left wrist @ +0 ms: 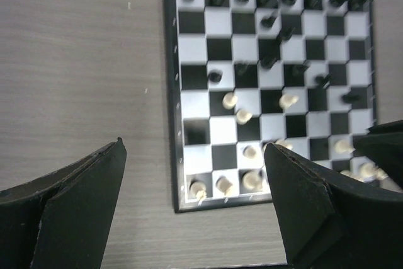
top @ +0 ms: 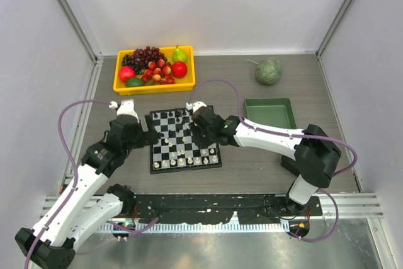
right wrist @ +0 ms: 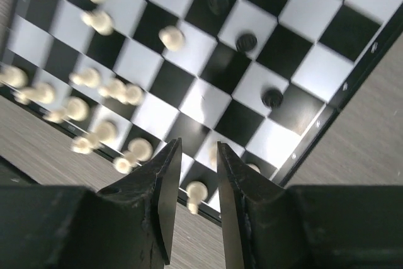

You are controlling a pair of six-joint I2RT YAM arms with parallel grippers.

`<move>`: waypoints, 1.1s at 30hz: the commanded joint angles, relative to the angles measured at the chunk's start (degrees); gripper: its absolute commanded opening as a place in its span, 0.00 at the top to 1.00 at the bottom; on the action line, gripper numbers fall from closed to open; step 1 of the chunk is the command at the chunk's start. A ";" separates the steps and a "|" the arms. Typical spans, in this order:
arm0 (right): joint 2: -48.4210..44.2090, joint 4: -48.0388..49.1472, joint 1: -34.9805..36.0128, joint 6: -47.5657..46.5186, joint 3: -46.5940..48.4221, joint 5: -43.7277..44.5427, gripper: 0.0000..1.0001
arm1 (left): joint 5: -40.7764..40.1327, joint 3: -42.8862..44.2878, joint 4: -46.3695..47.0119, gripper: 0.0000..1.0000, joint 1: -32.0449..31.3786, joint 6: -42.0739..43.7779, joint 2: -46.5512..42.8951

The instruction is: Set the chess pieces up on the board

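The board (top: 153, 155) lies in the middle of the table, black pieces (top: 170, 116) along its far side and cream-white pieces (top: 182, 162) along its near side, with a few of each scattered mid-board. My right gripper (top: 196, 135) hangs low over the board's right part. In the right wrist view its jaws (right wrist: 198, 143) stand a narrow gap apart over the near-edge squares. A cream piece (right wrist: 213, 155) stands on the board (right wrist: 352, 86) just beyond the gap, partly hidden by one finger. My left gripper (left wrist: 194, 146) is wide open and holds nothing, above the table by the middle of the board's (left wrist: 170, 124) left edge.
A yellow tray (top: 154, 86) of fruit sits behind the board. A green rectangular tray (top: 269, 101) lies to the right, with a round green fruit (top: 268, 71) behind it. Grey walls close in the table on three sides.
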 commanded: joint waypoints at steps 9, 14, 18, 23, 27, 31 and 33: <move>5.83 0.64 0.31 -0.14 17.15 0.04 0.63 | -1.33 17.22 8.32 0.00 7.11 -2.65 7.29; 9.69 0.90 0.40 -0.23 18.04 -0.39 0.63 | -3.17 4.02 15.02 0.00 7.90 -1.96 -4.48; 12.76 0.90 0.40 0.03 19.53 -1.01 0.63 | -6.61 5.41 10.28 0.00 9.83 1.03 -7.84; 16.11 -0.67 0.75 -0.32 22.60 0.13 0.63 | -5.56 4.27 9.83 0.00 10.63 2.62 -7.05; 17.69 -1.55 0.75 -0.67 23.92 0.74 0.62 | -3.01 4.18 10.45 0.00 11.68 2.88 -5.56; 18.75 -2.70 0.66 -1.02 24.89 1.89 0.62 | -1.34 4.27 11.33 0.00 12.30 3.58 -4.85; 19.10 -2.79 0.66 -1.11 25.16 1.72 0.63 | -0.98 4.09 11.50 0.01 12.56 3.76 -4.68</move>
